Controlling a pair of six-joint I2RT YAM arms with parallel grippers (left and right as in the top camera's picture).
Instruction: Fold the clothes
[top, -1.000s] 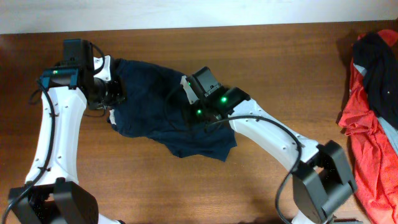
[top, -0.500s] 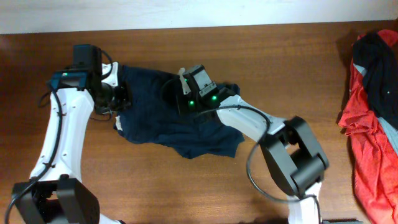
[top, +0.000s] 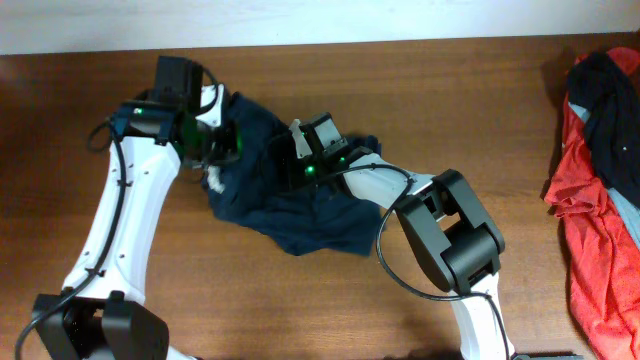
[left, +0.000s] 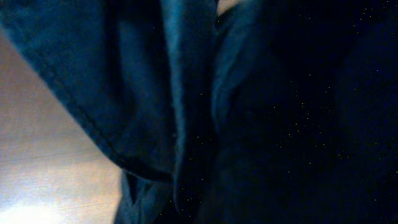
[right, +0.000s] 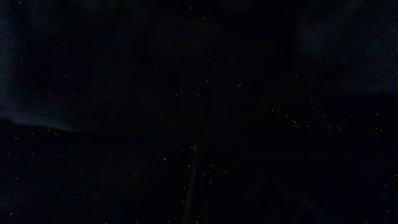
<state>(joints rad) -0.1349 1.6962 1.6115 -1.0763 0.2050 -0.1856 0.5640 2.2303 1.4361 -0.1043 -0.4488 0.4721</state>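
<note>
Overhead, the dark navy blue cloth shorts (top: 300, 215) lie bunched left of centre on the brown wooden table (top: 470, 90). They are narrower than a second ago: their 9 o'clock edge has been drawn in toward the middle, and a small white label (top: 215, 181) still shows there. The left gripper (top: 226, 148) sits at the shorts' 10 o'clock, jaws closed on that edge. Its wrist view is filled with navy folds hanging close over the lens. The right gripper (top: 292, 150), at the shorts' 12 o'clock, is closed too and has slid a little toward 9 o'clock. Its wrist view is black, so I cannot tell whether it pinches cloth. The cloth is gathering rather than lying flat, so I judge the fold begun but far from neat. The red, black and grey garment heap (top: 600, 150) lies well apart at the table's 3 o'clock edge.
</note>
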